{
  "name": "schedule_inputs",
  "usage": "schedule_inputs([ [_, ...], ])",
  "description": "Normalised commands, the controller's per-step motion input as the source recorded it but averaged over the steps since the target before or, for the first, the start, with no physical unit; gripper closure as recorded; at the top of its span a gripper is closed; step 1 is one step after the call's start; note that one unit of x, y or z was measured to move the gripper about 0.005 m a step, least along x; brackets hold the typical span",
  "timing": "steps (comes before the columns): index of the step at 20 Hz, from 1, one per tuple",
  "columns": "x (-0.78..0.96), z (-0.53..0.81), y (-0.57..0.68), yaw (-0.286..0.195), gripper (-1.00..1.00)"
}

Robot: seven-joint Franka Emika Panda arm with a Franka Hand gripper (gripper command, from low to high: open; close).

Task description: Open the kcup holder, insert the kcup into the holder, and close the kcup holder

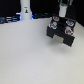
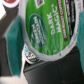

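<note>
Kcup (image 2: pixel 44 31) above kcup holder (image 1: pixel 61 34)

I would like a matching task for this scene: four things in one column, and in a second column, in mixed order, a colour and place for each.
Things:
1 cup
2 drawer box
3 tall post
4 pods

Descriptions:
A black, standing on the table
B green top, between the fingers
C red and blue tops, on the drawer box
D white, at the exterior view's left

Pairs: 1-B, 2-A, 3-D, 4-C.
</note>
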Motion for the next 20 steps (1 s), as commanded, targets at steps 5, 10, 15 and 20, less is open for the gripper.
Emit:
schedule_inputs([
  [5,0.06,-0.19,0.21,0.048,1.0],
  [10,-0.03,-0.24,0.01,0.031,1.0],
  [15,0.06,-0.16,0.01,0.0,1.0],
  [20,0.21,-0.07,0.18,-0.001,1.0],
])
